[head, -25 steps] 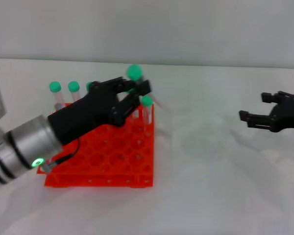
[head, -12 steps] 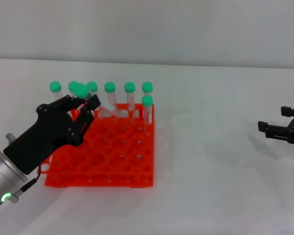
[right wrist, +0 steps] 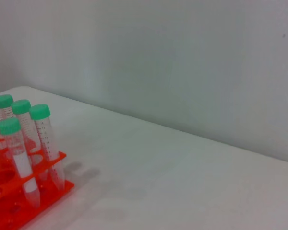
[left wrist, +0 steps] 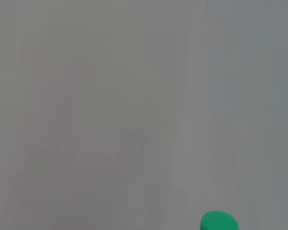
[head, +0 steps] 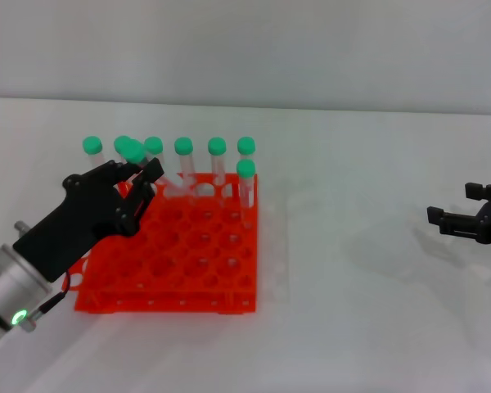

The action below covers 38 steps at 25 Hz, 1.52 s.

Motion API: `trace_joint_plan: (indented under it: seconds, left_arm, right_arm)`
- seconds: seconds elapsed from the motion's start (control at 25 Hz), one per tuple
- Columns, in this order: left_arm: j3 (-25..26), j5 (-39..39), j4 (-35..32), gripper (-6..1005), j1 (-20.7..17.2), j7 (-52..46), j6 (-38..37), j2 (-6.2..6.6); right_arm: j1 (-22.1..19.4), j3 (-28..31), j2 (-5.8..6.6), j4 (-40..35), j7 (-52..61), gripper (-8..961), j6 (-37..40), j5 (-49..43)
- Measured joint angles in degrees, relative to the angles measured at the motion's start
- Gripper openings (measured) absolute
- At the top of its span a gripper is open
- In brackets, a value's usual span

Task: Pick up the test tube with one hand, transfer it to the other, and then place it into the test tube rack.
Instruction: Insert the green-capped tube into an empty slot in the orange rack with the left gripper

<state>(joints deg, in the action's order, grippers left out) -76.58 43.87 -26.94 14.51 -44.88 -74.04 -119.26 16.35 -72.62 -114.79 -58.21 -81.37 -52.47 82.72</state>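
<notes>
The bright orange-red plastic test tube rack [head: 176, 246], two tiers with a grid of round holes, stands on the white bench [head: 352, 311] at about 9 o'clock from the middle of the head view. A row of clear green-capped tubes [head: 184, 160] stands upright along its far edge, at 12 o'clock on the rack, and one more upright tube [head: 245, 184] sits just in front of that row at the rack's 1 o'clock corner.

The left pincer [head: 135, 192], black and multi-fingered on a thick silver-grey arm with a small lit green ring, hangs over the rack's 10 o'clock part. Its fingers are closed around the slim clear test tube with the green screw cap [head: 133, 152]; the cap shows just above the fingertips and the clear body slants off toward 3 o'clock, its tip low over the rack's far holes. Whether the tip has entered a hole cannot be told. The left wrist view shows only a green cap [left wrist: 219, 221] against a plain grey wall.

The right pincer [head: 475, 219] hovers well apart at 3 o'clock, above bare bench, fingers spread and holding nothing. Its wrist view takes in the rack's corner [right wrist: 24, 196] with several standing tubes.
</notes>
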Motion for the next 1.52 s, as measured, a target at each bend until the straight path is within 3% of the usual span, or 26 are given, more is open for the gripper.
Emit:
trace_joint_plan:
  seconds: [0.32, 1.52]
  left_arm:
    - [-0.4, 0.8, 1.8, 208, 4.6, -3.3, 4.1, 0.21]
    - [-2.9, 1.7, 5.8, 209, 9.6, -4.9, 10.7, 0.12]
  right_arm:
    - [0.0, -0.1, 0.00, 0.4, 0.1, 863, 0.0, 0.4]
    - [2.4, 0.4, -0.17, 2.0, -0.2, 862, 2.1, 0.4]
